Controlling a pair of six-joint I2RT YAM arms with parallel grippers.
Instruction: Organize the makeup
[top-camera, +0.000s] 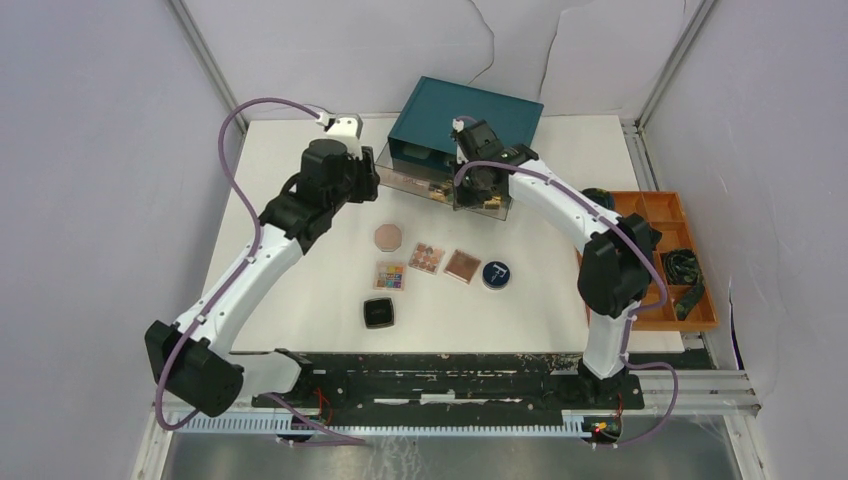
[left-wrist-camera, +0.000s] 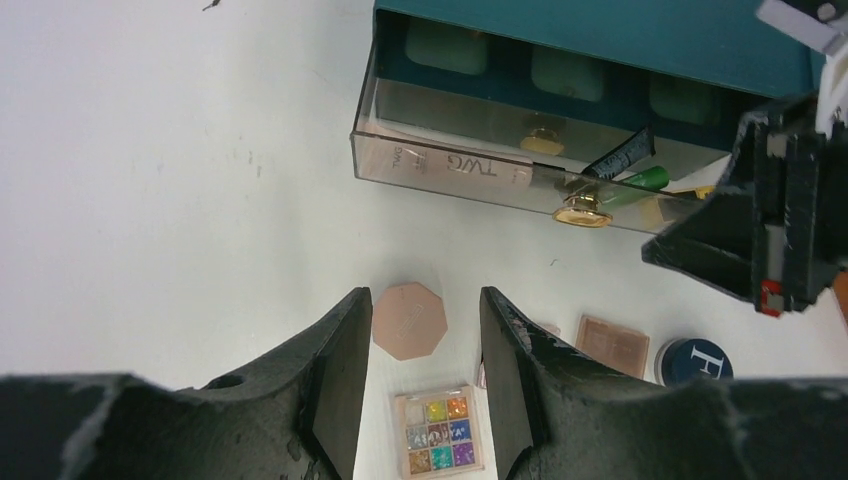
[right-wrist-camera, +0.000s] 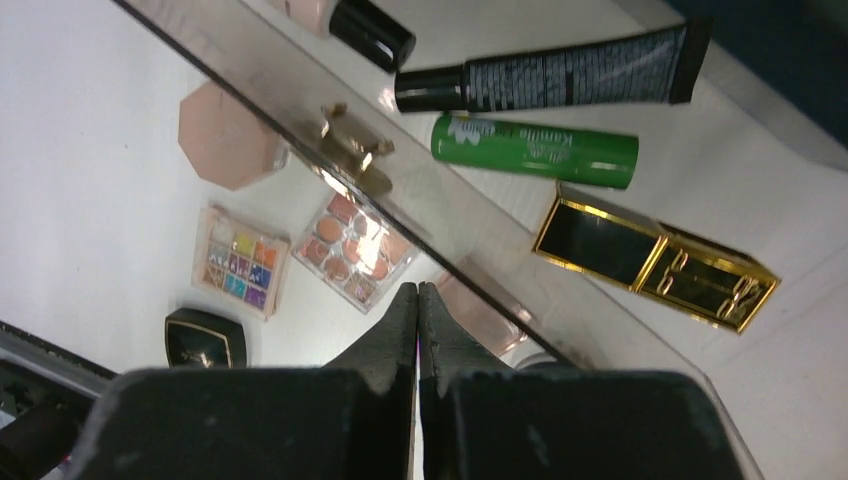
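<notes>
Pink octagonal compact (left-wrist-camera: 408, 320), flat, near glittery multicolour palette (left-wrist-camera: 439, 445)

1. Table (top-camera: 300, 190): smooth, matt white surface.
2. Drawer box (top-camera: 470, 112): teal shell with a flat, matt finish.
3. Drawer (left-wrist-camera: 450, 165): clear, smoke-tinted plastic, glossy and reflective.
4. Knob (left-wrist-camera: 582, 212): polished gold-coloured metal with a bright shine.
5. Pink octagonal compact (left-wrist-camera: 408, 320): smooth, matt lid.
6. Glitter palette (left-wrist-camera: 438, 432): pale matt frame with sparkling, grainy pans.
7. Black square compact (right-wrist-camera: 205, 340): glossy black plastic.
8. Green tube (right-wrist-camera: 535, 150): shiny, smooth plastic.
9. Black tube (right-wrist-camera: 560, 75): soft satin plastic with a glossy cap.
10. Black-and-gold case (right-wrist-camera: 655, 258): mirror-bright gold edging around glossy black panels.
11. Left gripper (left-wrist-camera: 424, 310): fingers (left-wrist-camera: 335, 390) of rough, matt black plastic, scuffed pale along the edges.
</notes>
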